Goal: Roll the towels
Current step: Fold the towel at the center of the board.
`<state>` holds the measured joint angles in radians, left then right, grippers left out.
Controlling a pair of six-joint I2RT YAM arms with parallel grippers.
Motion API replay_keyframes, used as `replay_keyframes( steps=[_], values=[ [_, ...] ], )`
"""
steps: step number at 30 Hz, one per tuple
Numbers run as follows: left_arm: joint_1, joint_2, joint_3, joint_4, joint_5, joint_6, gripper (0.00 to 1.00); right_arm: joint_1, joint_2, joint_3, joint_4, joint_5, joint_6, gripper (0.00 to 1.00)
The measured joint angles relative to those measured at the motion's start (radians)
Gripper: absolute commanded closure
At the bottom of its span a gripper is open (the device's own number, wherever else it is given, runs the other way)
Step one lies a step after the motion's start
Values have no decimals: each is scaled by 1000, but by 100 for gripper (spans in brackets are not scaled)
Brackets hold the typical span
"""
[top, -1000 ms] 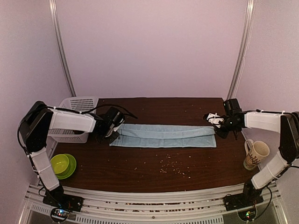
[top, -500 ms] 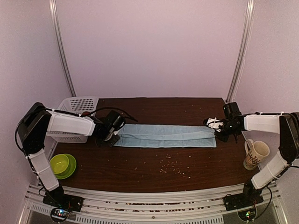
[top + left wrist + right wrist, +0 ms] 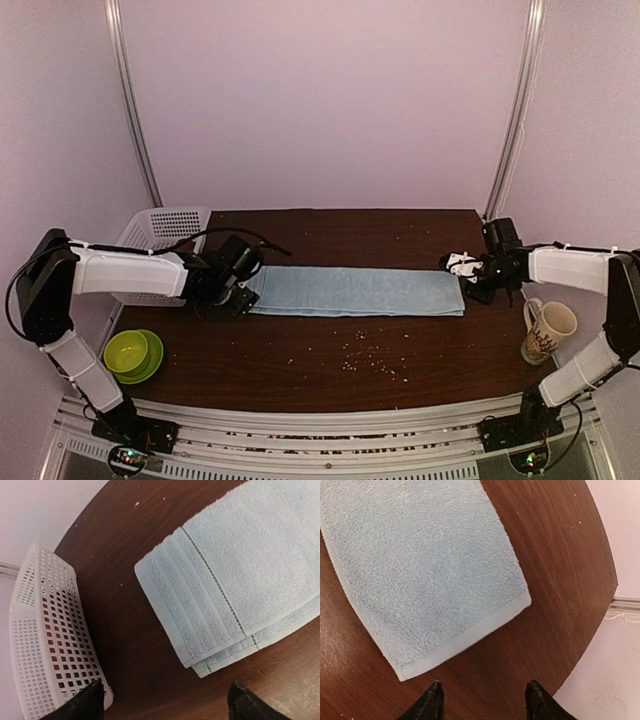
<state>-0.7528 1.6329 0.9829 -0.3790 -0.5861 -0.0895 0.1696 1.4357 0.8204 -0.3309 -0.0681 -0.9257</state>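
A pale light-blue towel [image 3: 355, 291] lies flat on the dark wooden table, folded lengthwise into a long strip running left to right. Just off its left end, my left gripper [image 3: 232, 294] is wide open and holds nothing. In the left wrist view the towel's striped hem [image 3: 200, 625] lies beyond the fingers, with the gripper [image 3: 165, 692] over bare wood. My right gripper [image 3: 470, 272] stands open off the right end. The right wrist view has the towel's corner [image 3: 420, 570] ahead of the open gripper [image 3: 484, 687], not touching it.
A white perforated basket [image 3: 175, 222] [image 3: 45, 645] stands at the back left, close to the left fingers. A green bowl [image 3: 132, 352] sits at front left and a mug [image 3: 548, 330] at the right edge. Crumbs [image 3: 370, 355] lie scattered on the table's front half.
Both grippers opened and let go of the towel's ends. The towel now lies flat and smooth. Each gripper has drawn slightly outward from its end.
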Motion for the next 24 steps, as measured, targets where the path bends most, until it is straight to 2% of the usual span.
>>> replay_keyframes(
  steps=[2,6,9,13,17,24],
  values=[
    [-13,-40,0,2,1,-5,2,0,-11,21,-14,26,29,33],
    [-21,-100,0,22,-8,-11,2,0,-18,100,-26,69,117,17],
    [-20,-87,14,46,-33,-11,2,-1,-25,154,-25,65,197,0],
    [-19,6,60,88,-48,-11,2,-2,-5,211,-38,3,319,0],
    [-16,109,119,148,-27,-20,2,-3,84,257,-66,-72,449,0],
    [-14,159,145,243,13,-70,2,-58,227,285,-128,-228,666,3]
  ],
)
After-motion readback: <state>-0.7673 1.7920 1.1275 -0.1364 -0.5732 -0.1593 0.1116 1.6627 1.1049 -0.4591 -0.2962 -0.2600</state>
